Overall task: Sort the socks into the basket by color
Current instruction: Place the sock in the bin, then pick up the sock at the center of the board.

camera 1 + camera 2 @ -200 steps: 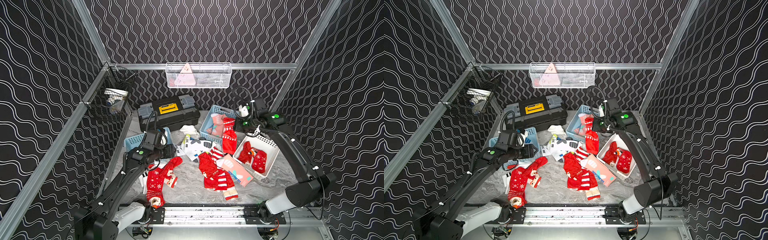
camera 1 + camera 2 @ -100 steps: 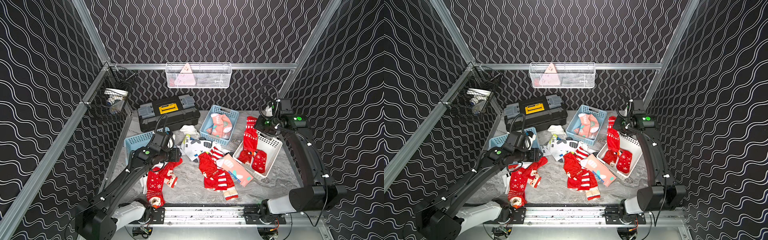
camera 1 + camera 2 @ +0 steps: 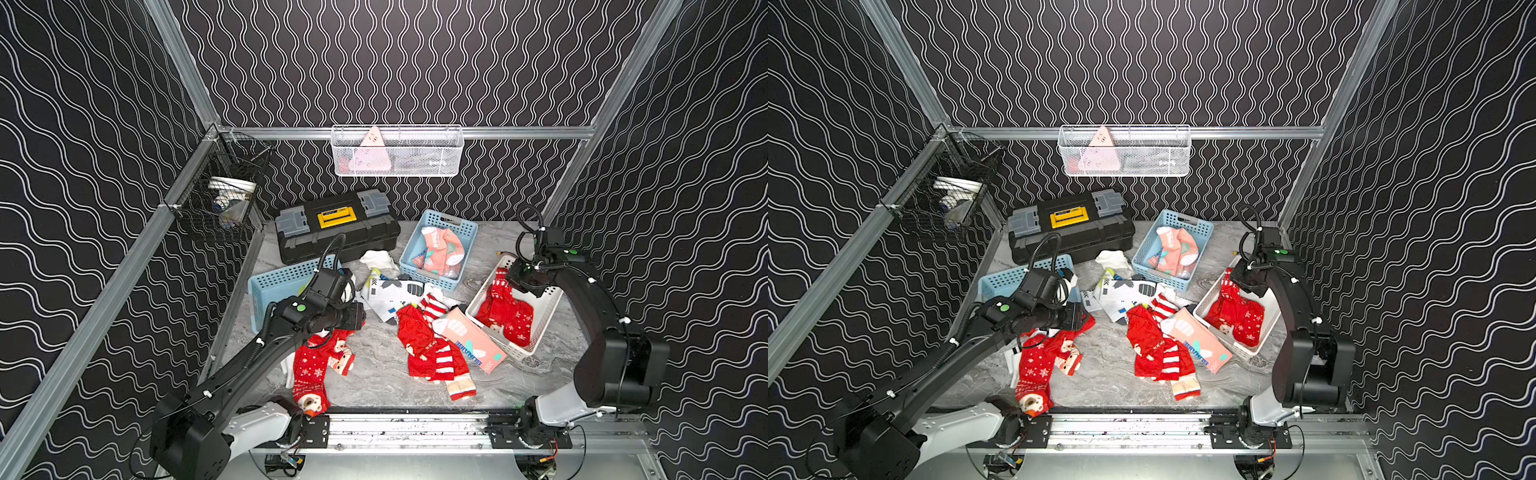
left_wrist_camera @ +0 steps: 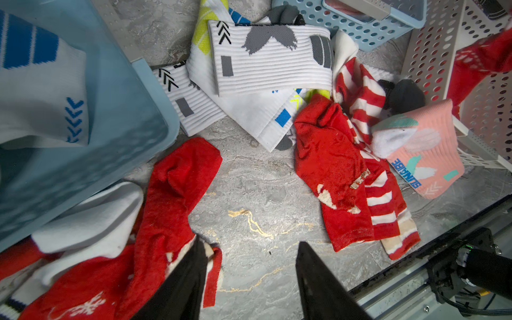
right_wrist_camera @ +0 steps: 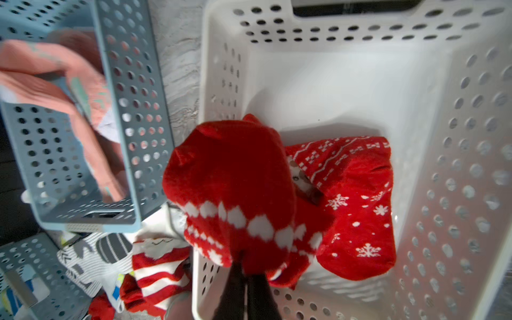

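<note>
My right gripper [image 5: 245,260] is shut on a red Christmas sock [image 5: 230,177] that hangs down inside the white basket [image 5: 471,138]. Other red socks [image 3: 509,320] lie inside it. My left gripper [image 4: 249,246] stands open and empty well above bare table, beside a red Christmas sock [image 4: 171,199] at the front left. Red and striped socks [image 3: 428,345], a pink sock [image 3: 473,345] and white socks [image 3: 390,291] lie heaped mid-table. Pink socks [image 3: 440,249] fill the far blue basket [image 3: 432,278]. A white sock [image 4: 41,97] sits in the left blue basket [image 3: 270,286].
A black toolbox [image 3: 336,228] stands at the back, next to the left blue basket. A white wire basket [image 3: 397,151] and a black wire basket [image 3: 220,208] hang on the walls. A metal rail [image 3: 415,424] runs along the table's front edge.
My right arm has swung right from the far blue basket, carrying the red sock down over the white basket. My left arm has shifted a little to the right over the front-left red sock.
</note>
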You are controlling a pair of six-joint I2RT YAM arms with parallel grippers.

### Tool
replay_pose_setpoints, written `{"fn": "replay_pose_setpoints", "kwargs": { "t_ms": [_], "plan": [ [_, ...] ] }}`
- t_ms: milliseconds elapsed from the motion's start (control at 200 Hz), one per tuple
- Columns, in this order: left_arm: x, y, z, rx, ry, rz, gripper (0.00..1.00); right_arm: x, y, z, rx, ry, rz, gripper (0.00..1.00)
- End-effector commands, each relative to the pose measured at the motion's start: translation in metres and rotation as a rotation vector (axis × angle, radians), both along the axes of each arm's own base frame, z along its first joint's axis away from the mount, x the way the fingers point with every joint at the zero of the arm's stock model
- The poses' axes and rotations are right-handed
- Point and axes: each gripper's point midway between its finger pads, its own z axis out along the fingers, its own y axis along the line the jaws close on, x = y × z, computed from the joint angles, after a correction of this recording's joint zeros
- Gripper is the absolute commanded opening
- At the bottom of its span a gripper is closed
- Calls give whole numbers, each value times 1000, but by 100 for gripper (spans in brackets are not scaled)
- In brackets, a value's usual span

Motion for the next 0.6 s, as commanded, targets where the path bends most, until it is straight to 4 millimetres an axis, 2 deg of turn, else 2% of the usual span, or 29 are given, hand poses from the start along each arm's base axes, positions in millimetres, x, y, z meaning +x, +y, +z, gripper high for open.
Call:
{"fn": "replay_pose_setpoints", "kwargs": {
  "t_ms": [0, 180, 320, 445, 595],
  "plan": [
    [0, -2, -1, -5, 2, 1, 57, 10, -6, -20, -7, 8, -39, 0],
    [10, -15, -1, -14, -6, -19, 58, 10, -12, -49, -25, 70, -54, 0],
    [19, -26, -8, -10, 4, -37, 58, 8, -11, -54, -19, 75, -55, 32],
    [31, -32, -13, -5, 2, -40, 58, 6, -8, -53, -10, 74, -45, 49],
    [48, -36, -19, 23, -6, -29, 59, 3, -7, -43, -7, 65, -35, 80]
  ]
}}
